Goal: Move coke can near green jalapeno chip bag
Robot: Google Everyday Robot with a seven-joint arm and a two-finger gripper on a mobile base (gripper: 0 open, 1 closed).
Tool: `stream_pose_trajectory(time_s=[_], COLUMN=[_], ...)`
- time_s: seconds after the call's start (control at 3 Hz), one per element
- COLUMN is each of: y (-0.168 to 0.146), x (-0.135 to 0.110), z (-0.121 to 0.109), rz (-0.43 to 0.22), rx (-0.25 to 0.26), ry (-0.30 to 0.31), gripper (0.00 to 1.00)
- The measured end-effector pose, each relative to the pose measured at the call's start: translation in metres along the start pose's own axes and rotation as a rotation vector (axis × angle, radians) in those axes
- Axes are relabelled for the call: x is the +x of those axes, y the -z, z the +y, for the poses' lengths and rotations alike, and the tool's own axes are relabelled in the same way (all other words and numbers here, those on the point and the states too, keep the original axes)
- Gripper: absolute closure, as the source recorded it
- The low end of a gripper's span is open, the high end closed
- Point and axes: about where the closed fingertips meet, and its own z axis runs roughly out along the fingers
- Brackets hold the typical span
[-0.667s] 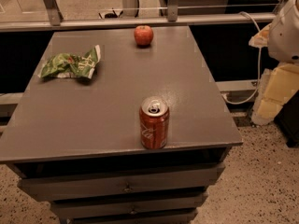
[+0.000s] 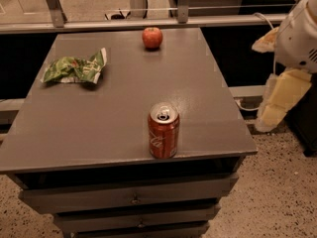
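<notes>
The green jalapeno chip bag point(image 2: 75, 69) lies crumpled near the left edge of the grey cabinet top point(image 2: 89, 128), its white and red markings unreadable. A red apple point(image 2: 152, 37) sits at the far edge, and the coke can point(image 2: 163, 130), with white script on its side, stands upright near the front, well apart from the bag. The gripper point(image 2: 280, 100) hangs off to the cabinet's right, and it is fully open.

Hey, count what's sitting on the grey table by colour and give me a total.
Red: 2, the coke can and the apple.
Green: 1, the green jalapeno chip bag.
Total: 3.
The gripper hangs beyond the right edge of the table, touching none of them.
</notes>
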Motion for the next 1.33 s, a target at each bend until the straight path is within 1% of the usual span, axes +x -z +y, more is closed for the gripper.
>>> stream_pose_trajectory(time_s=[0.33,0.67,1.0,1.33], y=[-0.031,-0.047,-0.065,-0.084], x=[-0.050,-0.093,-0.120,-0.140], z=[0.001,0.011,0.030,0.051], rz=[-0.218,-0.386,-0.536,-0.650], rx=[-0.046,-0.100,-0.188,-0.286], ry=[0.024,0.050,0.044,0.022], gripper=[0.00,0.00,0.00,0.00])
